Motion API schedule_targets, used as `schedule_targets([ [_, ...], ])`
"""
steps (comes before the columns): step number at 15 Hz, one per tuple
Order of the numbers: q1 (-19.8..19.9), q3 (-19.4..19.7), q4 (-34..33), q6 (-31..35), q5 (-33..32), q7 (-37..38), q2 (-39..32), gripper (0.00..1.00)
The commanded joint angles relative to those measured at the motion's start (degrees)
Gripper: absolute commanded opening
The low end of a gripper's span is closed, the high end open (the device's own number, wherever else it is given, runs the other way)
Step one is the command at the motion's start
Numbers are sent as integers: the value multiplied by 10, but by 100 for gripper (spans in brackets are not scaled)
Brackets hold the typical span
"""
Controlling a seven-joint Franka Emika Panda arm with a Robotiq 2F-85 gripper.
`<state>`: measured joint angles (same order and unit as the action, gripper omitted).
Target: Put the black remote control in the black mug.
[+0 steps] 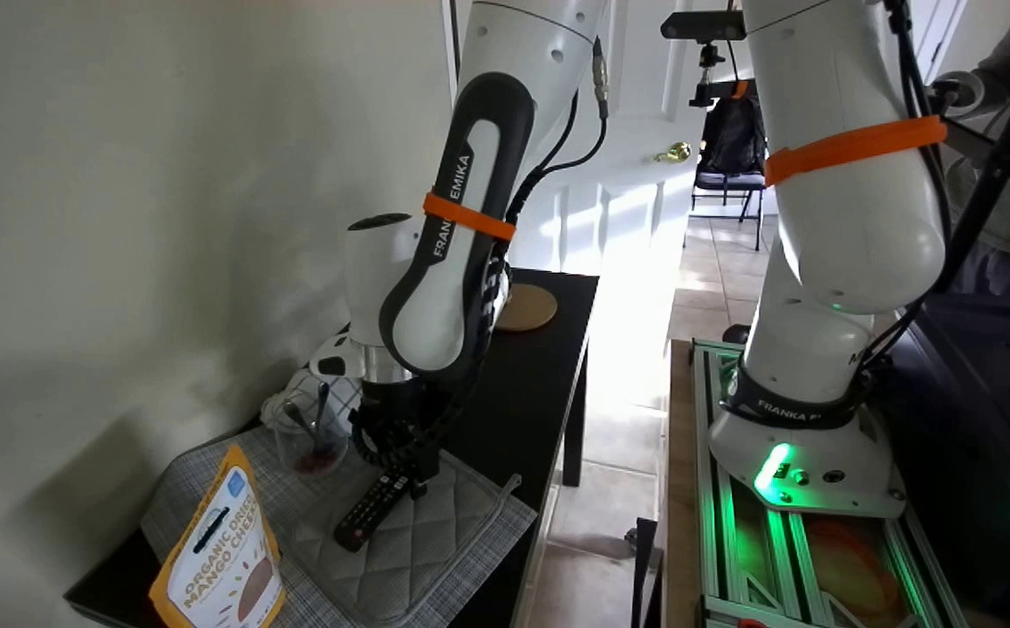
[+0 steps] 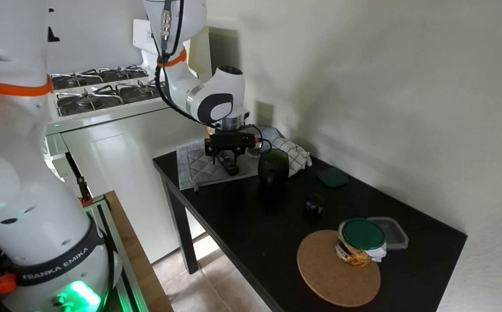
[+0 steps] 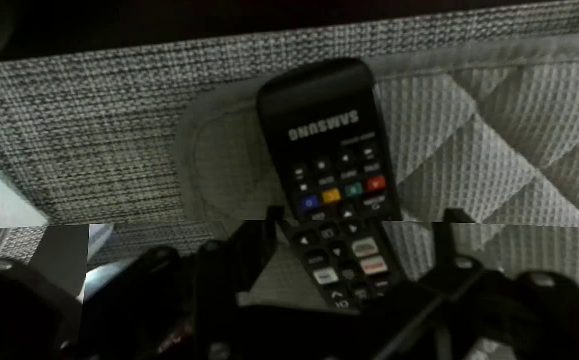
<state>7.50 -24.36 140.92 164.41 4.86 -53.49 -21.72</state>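
Observation:
The black remote control [image 1: 369,513] lies flat on the grey quilted mat [image 1: 435,545]. It also shows in an exterior view [image 2: 226,163] and, with coloured buttons, in the wrist view [image 3: 325,135]. My gripper [image 3: 364,216] is open above the remote, a finger on each side. In the wrist view, gaps show between the fingers and the remote's sides, the right gap wider. The gripper also shows pointing down over the remote in an exterior view [image 2: 225,159]. The black mug [image 2: 272,170] stands upright beside the mat on the dark table; the arm hides it elsewhere.
A clear cup [image 1: 311,447] with spoons stands by the wall, near a checked cloth [image 2: 296,156]. An orange-and-white pouch [image 1: 226,558] stands at the mat's side. A small black object [image 2: 314,203], a cork board [image 2: 329,286] and a green-lidded tub [image 2: 358,242] are further along.

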Motion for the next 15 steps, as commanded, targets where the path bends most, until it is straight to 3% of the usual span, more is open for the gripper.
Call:
schedule_targets([
  [1,-3,8,-2,-20,-11,-5,-4,50],
  [5,-22,26,-6,-24,-27,10,-8,23],
  [10,-47,44,5,-36,-42,38,23,23],
  [12,-37,27,26,-53,-28,22,61,23],
  [15,-19,-9,50,-140,11,-57,119,23],
])
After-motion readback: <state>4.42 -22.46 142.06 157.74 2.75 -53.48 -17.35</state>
